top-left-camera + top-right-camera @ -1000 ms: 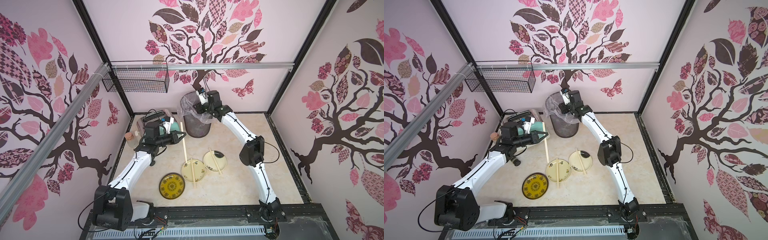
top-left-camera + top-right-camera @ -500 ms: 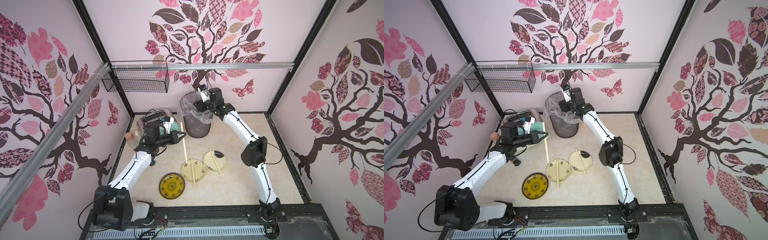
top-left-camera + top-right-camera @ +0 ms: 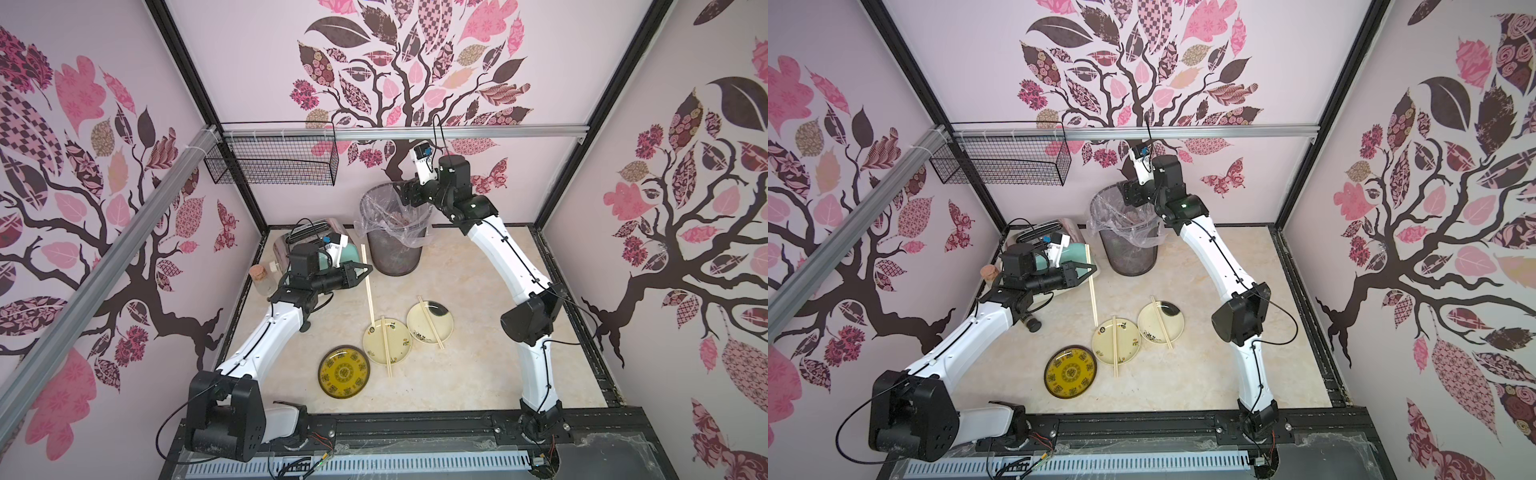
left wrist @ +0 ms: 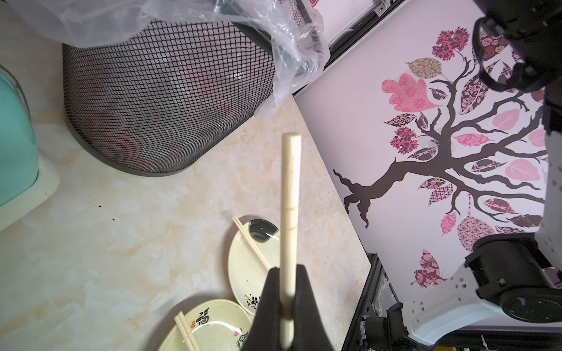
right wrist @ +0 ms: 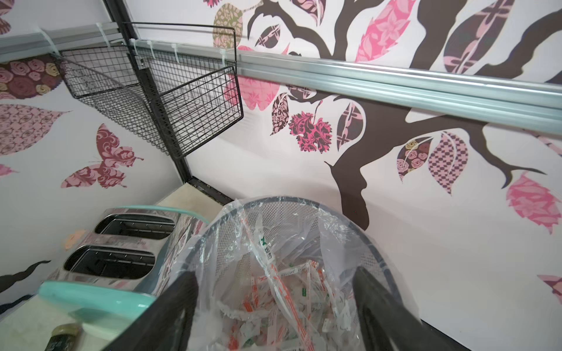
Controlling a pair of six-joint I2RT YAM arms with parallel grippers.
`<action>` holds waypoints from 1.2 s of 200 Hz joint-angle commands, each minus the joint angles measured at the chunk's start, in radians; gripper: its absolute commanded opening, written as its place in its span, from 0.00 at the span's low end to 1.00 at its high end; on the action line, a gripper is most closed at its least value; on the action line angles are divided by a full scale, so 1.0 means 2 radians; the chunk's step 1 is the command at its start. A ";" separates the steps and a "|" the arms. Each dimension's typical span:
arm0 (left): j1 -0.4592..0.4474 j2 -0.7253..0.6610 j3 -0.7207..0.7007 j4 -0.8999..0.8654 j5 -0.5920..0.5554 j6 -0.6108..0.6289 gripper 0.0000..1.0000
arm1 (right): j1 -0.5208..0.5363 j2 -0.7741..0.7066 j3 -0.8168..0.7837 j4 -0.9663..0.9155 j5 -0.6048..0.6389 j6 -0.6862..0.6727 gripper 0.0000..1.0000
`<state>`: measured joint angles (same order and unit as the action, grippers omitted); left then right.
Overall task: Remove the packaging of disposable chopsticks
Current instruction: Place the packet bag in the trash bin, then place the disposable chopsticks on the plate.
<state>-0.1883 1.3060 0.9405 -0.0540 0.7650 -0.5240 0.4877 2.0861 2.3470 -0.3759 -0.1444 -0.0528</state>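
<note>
Disposable chopsticks, count: three pairs of thin pale tan wooden sticks, all bare wood.
Held pair [image 3: 369,296]: clamped near the far end, slanting down toward the plates; lower tip beside the rim of the middle plate, contact not discernible.
Second pair [image 3: 387,351]: lying across the middle plate, near end overhanging the rim.
Third pair [image 3: 430,322]: lying diagonally across the cream plate with a dark blot [image 3: 444,319].
Plates, count: three round ones on the beige marbled surface [image 3: 478,332]: yellow patterned plate with dark rim [image 3: 344,371], cream plate [image 3: 401,338] with small painted motifs, blotted cream plate.
Left end effector [image 4: 287,273]: narrow, fingers pinched on the held pair.
Right end effector [image 5: 273,272]: jaws spread wide, poised over the mouth of the black mesh wastebasket with clear liner [image 3: 395,255].
Packaging [image 5: 273,291]: clear plastic sleeves with orange-red and green print, heaped inside the wastebasket; count not readable.
Packaging relative to end effectors: directly below the right one; well apart from the left one.
</note>
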 commanded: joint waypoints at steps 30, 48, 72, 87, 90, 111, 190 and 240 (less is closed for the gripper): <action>0.002 -0.002 0.011 0.008 0.007 0.001 0.00 | 0.002 -0.223 -0.314 0.145 -0.031 0.054 0.83; 0.001 -0.003 0.010 0.009 0.009 -0.001 0.00 | 0.002 -0.304 -0.454 0.209 -0.050 0.086 0.82; 0.001 -0.003 0.010 0.009 0.009 0.001 0.00 | 0.010 -0.375 -0.600 0.260 -0.083 0.117 0.79; 0.001 -0.003 0.009 0.009 0.007 0.002 0.00 | 0.023 -0.407 -0.671 0.283 -0.090 0.114 0.78; 0.002 -0.003 0.009 0.009 0.007 0.002 0.00 | 0.025 -0.412 -0.683 0.285 -0.091 0.114 0.77; 0.002 0.002 0.009 0.009 0.006 0.002 0.00 | 0.039 -0.443 -0.753 0.303 -0.097 0.122 0.76; -0.005 -0.035 -0.032 -0.067 -0.051 -0.011 0.00 | 0.090 -0.482 -0.949 0.465 -0.134 0.161 0.74; -0.046 -0.111 -0.066 -0.288 -0.192 -0.036 0.00 | 0.186 -0.424 -0.964 0.494 -0.124 0.113 0.73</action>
<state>-0.2390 1.1427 0.8349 -0.3786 0.5457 -0.5594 0.7914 1.1866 0.3985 0.5545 -0.3866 0.2272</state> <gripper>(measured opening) 0.066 0.734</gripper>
